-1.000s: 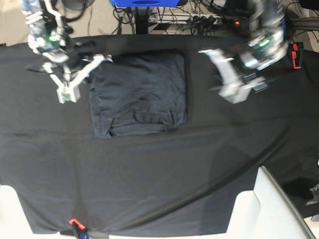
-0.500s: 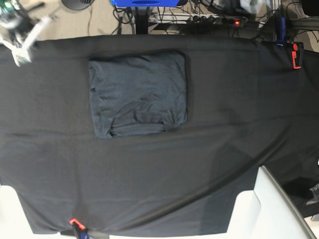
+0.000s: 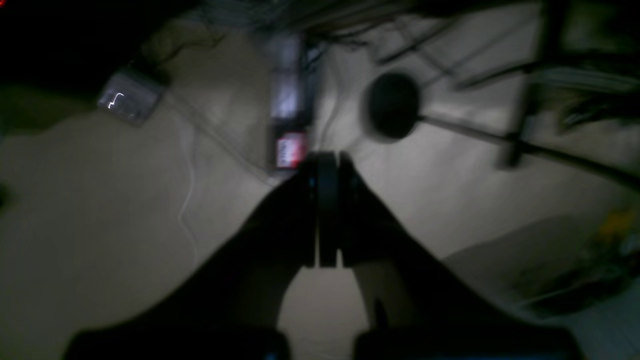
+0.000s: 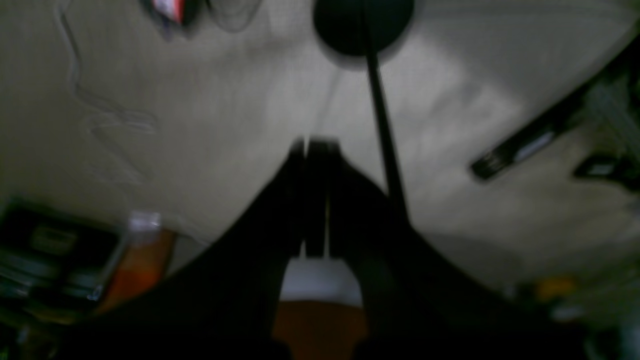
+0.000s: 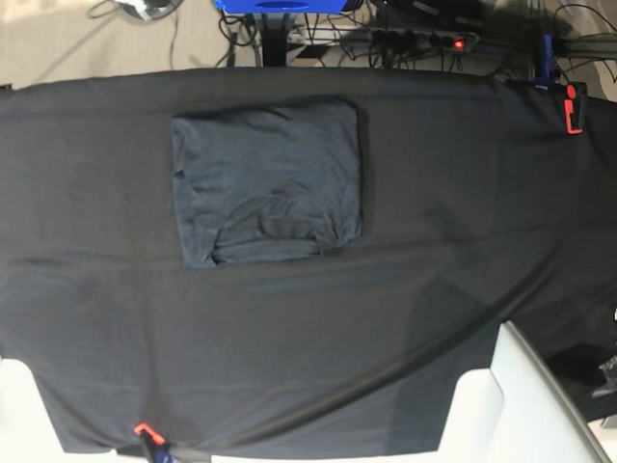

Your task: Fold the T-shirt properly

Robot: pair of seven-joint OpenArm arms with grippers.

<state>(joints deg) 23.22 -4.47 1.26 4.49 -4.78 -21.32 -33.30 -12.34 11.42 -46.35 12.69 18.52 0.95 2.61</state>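
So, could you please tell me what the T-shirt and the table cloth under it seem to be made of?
T-shirt: probably soft knit, matte charcoal grey, faintly heathered, with soft creases. Table cloth: apparently a smoother, blacker fabric, with long shallow wrinkles.

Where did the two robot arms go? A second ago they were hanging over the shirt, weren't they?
Both arms pulled back off the far edge of the table and are gone from the overhead view. Each wrist camera now looks at the floor, with the left gripper and right gripper shut and empty. The T-shirt lies folded in the same spot on the black table cloth, unchanged.
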